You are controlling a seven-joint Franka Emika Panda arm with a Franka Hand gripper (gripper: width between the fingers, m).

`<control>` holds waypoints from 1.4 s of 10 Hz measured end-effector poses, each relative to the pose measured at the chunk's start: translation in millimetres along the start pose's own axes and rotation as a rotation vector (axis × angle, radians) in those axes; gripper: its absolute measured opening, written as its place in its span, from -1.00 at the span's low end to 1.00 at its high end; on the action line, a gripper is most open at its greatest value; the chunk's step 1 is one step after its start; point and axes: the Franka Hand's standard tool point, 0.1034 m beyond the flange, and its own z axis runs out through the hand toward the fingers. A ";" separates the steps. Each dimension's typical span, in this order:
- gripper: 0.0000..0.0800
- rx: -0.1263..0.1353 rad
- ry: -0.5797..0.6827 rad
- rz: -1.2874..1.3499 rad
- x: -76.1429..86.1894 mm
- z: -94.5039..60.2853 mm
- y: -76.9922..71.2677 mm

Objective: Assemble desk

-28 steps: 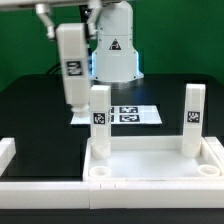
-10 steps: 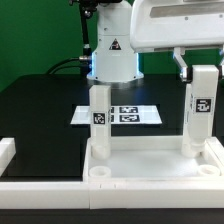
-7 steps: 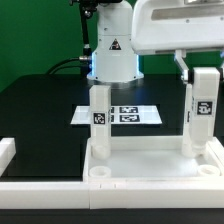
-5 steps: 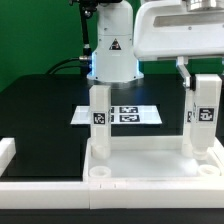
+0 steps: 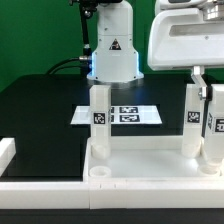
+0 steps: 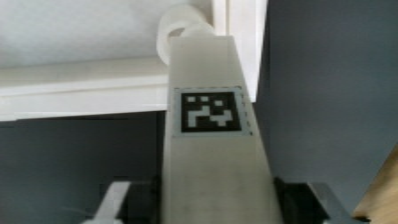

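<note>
The white desk tabletop (image 5: 150,162) lies upside down at the front, rim up. Two white tagged legs stand upright in its far sockets, one on the exterior view's left (image 5: 99,120) and one on its right (image 5: 192,115). My gripper (image 5: 208,88) is shut on a third leg (image 5: 215,128) and holds it upright over the tabletop's near right corner socket (image 5: 210,168). In the wrist view the held leg (image 6: 214,120) fills the middle between my fingers (image 6: 121,200), its far end at a round socket (image 6: 183,25). The near left socket (image 5: 98,172) is open. The fourth leg is out of view.
The marker board (image 5: 122,115) lies flat on the black table behind the tabletop. Low white border walls run along the front (image 5: 40,190) and the exterior view's left (image 5: 6,150). The robot's base (image 5: 112,50) stands at the back in front of a green backdrop.
My gripper has carried the leg from the exterior view's left to its right, then down and nearer, from beside the far right leg to the near right corner.
</note>
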 end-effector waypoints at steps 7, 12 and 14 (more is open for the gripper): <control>-0.28 -0.006 0.014 -0.027 1.8 -0.7 12.4; -0.28 -0.003 0.016 -0.037 0.9 1.0 7.8; -0.28 -0.004 0.011 -0.041 -1.2 4.5 6.1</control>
